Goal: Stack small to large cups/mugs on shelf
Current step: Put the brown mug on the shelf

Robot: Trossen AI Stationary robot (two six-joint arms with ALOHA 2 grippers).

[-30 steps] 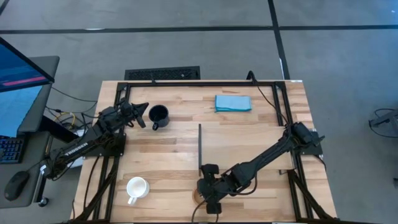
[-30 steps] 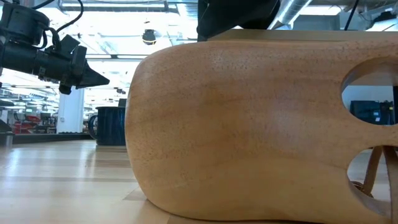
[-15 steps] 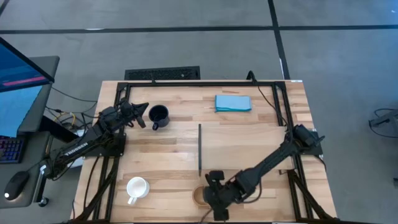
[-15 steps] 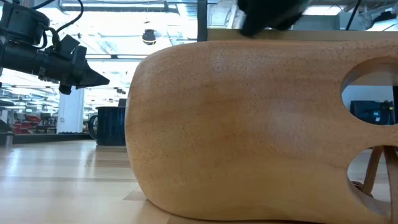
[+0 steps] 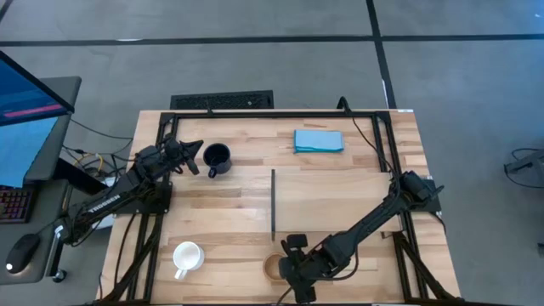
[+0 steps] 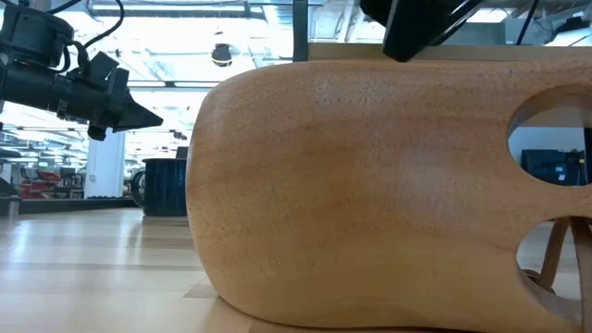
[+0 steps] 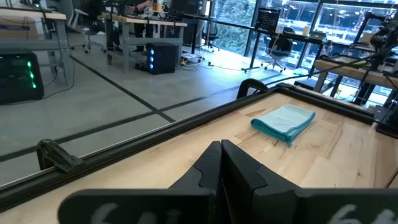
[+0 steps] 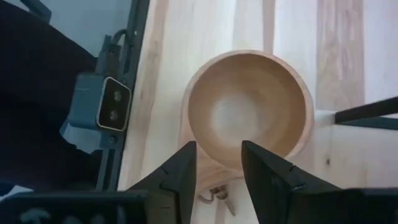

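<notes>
Right gripper (image 5: pixel 295 274) hovers over wooden cup (image 5: pixel 274 267) at table (image 5: pixel 340 187) front edge, jaws apart, not touching cup, rim seen between fingers (image 8: pixel 183 171) in wrist view. Left gripper (image 5: pixel 192 157) just beside black mug (image 5: pixel 218 157) at back left, jaws together. White mug (image 5: pixel 186 256) front left. Shelf (image 5: pixel 273 204) mid-table, edge-on. Blue cloth (image 5: pixel 319 140) at back

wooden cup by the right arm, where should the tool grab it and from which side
Best guess: come straight down on the wooden cup and pinch its rim wall nearest the handle. It stands upright, mouth open, and the right tool hangs above it, open, fingers either side of that near rim. The left tool waits beside the black mug.
</notes>
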